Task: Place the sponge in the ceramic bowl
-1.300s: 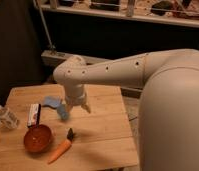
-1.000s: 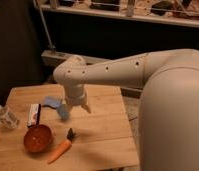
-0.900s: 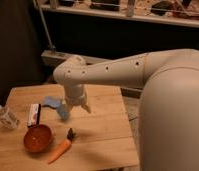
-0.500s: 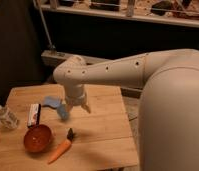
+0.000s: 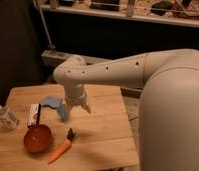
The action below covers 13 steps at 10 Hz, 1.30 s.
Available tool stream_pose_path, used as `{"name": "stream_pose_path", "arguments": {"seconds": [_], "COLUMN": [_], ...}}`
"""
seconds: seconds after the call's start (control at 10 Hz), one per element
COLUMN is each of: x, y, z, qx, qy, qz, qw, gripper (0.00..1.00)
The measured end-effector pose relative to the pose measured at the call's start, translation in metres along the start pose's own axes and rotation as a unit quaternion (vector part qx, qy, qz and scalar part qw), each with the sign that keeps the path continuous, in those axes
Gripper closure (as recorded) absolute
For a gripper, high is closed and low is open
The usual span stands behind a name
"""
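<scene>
The light-blue sponge (image 5: pixel 51 102) lies flat on the wooden table (image 5: pixel 103 135), left of centre. My gripper (image 5: pixel 76 109) hangs just right of the sponge and points down at the tabletop. It is open and holds nothing. The reddish-orange ceramic bowl (image 5: pixel 38 138) stands near the front left, below the sponge, and nothing shows inside it.
A small blue cup (image 5: pixel 63 113) stands between the sponge and the gripper's left finger. An orange carrot (image 5: pixel 60 149) lies right of the bowl. A white packet (image 5: pixel 34 115) and a clear bottle (image 5: pixel 5 116) are at the left. My large white arm (image 5: pixel 163 95) fills the right side.
</scene>
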Motion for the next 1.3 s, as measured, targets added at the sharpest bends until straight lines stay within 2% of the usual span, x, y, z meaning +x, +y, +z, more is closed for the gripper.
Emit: {"name": "stream_pose_path", "arguments": {"seconds": [0.8, 1.0, 1.1, 1.3], "x": [0.000, -0.009, -0.021, -0.037], "y": [0.000, 0.007, 0.016, 0.028], "z": [0.000, 0.001, 0.003, 0.008], "qx": [-0.001, -0.015, -0.030, -0.049], "qy": [0.000, -0.009, -0.025, -0.042], "qz": [0.000, -0.029, -0.075, -0.153], "qw": [1.0000, 0.9994, 0.9964, 0.9861], "gripper": [0.35, 0.35, 0.35, 0.35]}}
